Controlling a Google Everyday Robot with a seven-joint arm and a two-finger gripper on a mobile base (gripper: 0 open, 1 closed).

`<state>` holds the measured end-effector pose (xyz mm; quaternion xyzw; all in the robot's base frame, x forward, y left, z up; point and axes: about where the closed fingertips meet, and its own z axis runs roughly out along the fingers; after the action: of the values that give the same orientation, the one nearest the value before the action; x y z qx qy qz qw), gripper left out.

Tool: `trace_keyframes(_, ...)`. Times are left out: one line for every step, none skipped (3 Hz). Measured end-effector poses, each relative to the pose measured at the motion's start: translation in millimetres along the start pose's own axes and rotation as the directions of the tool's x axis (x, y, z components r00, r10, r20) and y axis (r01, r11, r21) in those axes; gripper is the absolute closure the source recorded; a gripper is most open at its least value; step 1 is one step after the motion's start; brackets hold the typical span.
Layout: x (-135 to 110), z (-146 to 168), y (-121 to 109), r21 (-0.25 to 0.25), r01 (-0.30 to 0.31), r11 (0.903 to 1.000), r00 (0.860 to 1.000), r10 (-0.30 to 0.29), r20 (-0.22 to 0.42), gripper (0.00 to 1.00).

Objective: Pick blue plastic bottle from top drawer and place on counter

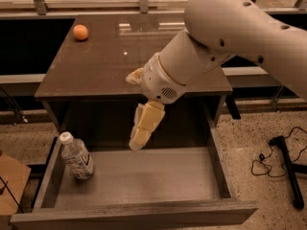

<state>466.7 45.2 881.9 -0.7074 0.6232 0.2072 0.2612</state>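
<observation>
The cream-coloured gripper (138,143) hangs pointing down on the thick white arm (230,28), just in front of the edge of the glossy brown bench (105,61) and above the back part of the wide grey drawer (153,178), which is pulled fully out. It holds nothing, and the jaws are wide apart. I think it is placed there to go down into the drawer without hitting the bench edge. The small clear plastic bottle (78,158) with white cap and bluish label stands upright at the left side of the drawer, well to the left of the jaws and lower, with its cap upwards. It rests against the left wall, so in my opinion the wall will leave little room on that side for a grasp. Between the jaws and the bottle there is only bare drawer floor. A small orange ball (80,32) sits on the bench far behind and left of the jaws, out of the way. On the speckled floor (249,138), to the right, lie a black stand and cable (285,164).
</observation>
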Motion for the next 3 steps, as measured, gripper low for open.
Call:
trace_keyframes(0,0,0,0.0,0.0,1.0,1.0,0.0,0.0,0.0)
trace_keyframes(2,25,3,-0.018,-0.008,0.9998,0.999,0.009,0.035,0.0)
trace_keyframes(3,77,6,-0.076,-0.018,0.9969,0.994,0.026,0.104,0.0)
